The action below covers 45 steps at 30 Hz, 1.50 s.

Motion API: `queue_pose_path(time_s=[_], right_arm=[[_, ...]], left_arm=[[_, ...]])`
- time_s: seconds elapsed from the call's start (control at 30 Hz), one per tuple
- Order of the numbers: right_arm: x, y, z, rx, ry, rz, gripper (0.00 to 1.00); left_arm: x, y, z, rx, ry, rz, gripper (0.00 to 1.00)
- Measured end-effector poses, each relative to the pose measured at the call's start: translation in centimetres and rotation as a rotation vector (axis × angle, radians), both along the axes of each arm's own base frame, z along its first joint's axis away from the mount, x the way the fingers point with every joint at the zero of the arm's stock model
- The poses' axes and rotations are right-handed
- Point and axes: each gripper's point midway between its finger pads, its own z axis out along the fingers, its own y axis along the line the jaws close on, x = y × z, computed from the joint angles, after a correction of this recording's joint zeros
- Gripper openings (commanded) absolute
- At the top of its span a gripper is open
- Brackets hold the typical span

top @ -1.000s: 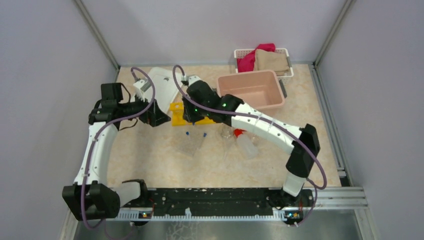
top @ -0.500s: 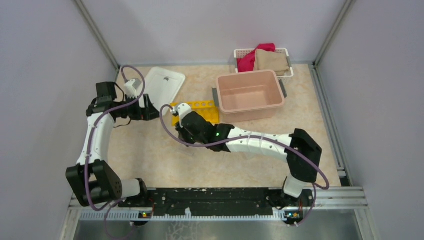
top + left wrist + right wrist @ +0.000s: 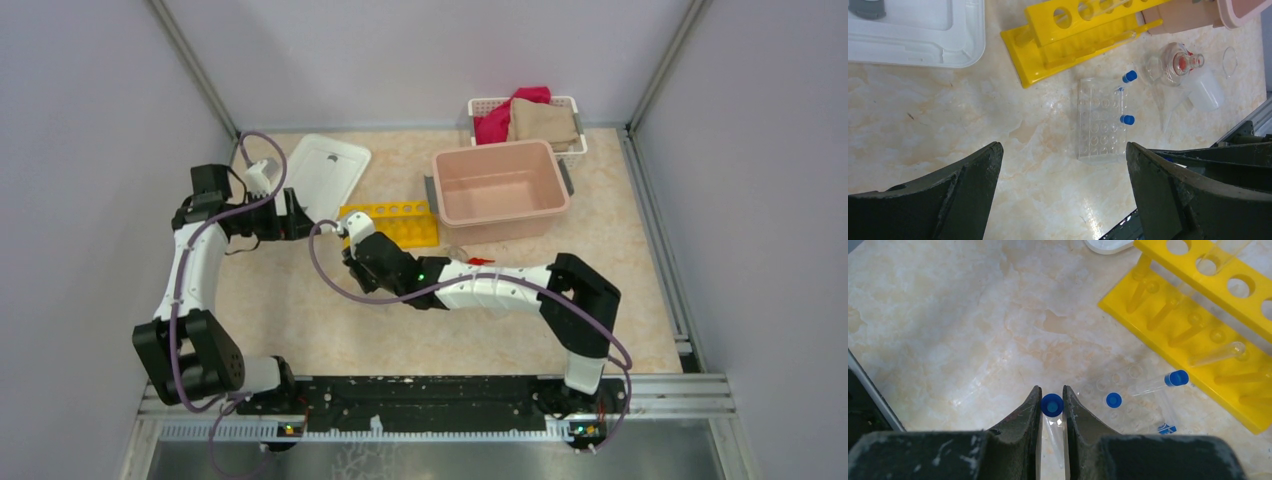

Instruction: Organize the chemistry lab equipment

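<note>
My right gripper is shut on a clear tube with a blue cap, held upright just left of the clear tube rack. One capped tube stands in that rack and another lies across it. The yellow rack stands upright beyond it. My left gripper is open and empty, above the table near the white lid. Its view shows the clear rack, the round flask, the white squeeze bottle and the funnel. In the top view my right arm hides the clear rack.
A pink tub stands behind the yellow rack. Its white lid lies at the back left, by my left gripper. A white basket of red and tan cloths stands at the back right. My right gripper reaches across the middle.
My right gripper has swung from over the yellow rack toward the near left, low over the table. My left gripper has drawn back to the left, off the lid.
</note>
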Motion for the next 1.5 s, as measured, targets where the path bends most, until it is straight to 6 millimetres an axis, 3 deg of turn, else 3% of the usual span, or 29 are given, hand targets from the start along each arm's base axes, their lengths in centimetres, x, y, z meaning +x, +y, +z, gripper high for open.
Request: queue_pose_path(time_s=[0.43,1.5], right_arm=[[0.0,-1.3,-4.1,-0.068,0.009,-0.020,0.00],[0.0,-0.7,-4.2,-0.019,0.015,-0.026,0.00]], left_arm=[[0.1,0.3,-0.2,-0.005,0.009,0.010,0.99],[0.1,0.7,0.0,-0.020,0.005,0.017,0.99]])
